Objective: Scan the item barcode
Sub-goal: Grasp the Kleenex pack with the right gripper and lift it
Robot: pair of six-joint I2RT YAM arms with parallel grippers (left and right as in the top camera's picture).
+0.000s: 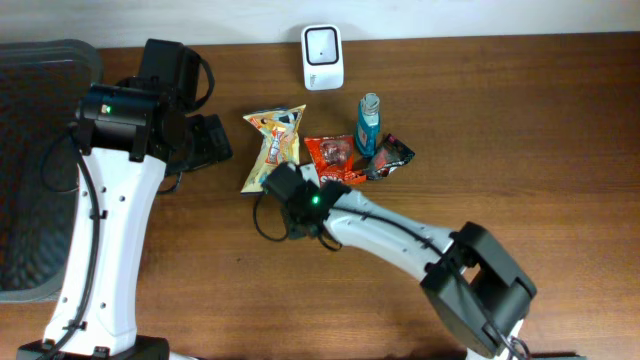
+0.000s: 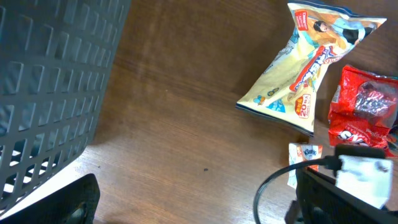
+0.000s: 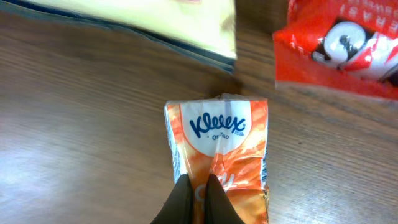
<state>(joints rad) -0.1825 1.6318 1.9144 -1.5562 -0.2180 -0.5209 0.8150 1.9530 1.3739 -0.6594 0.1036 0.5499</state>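
Orange Kleenex pack [image 3: 217, 134] tight in right pincer [image 3: 198, 190], arm [image 1: 390, 235] low and outstretched; left pincer [image 1: 214, 140] wide apart

"kleenex" on orange tissue pack [image 3: 217, 146]; other print unreadable

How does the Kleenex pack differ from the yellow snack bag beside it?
The Kleenex pack is orange and white; the snack bag is yellow. The pack is much smaller than the bag. The right gripper shuts its jaws on the pack; the bag lies untouched. Both rest on the wooden table.
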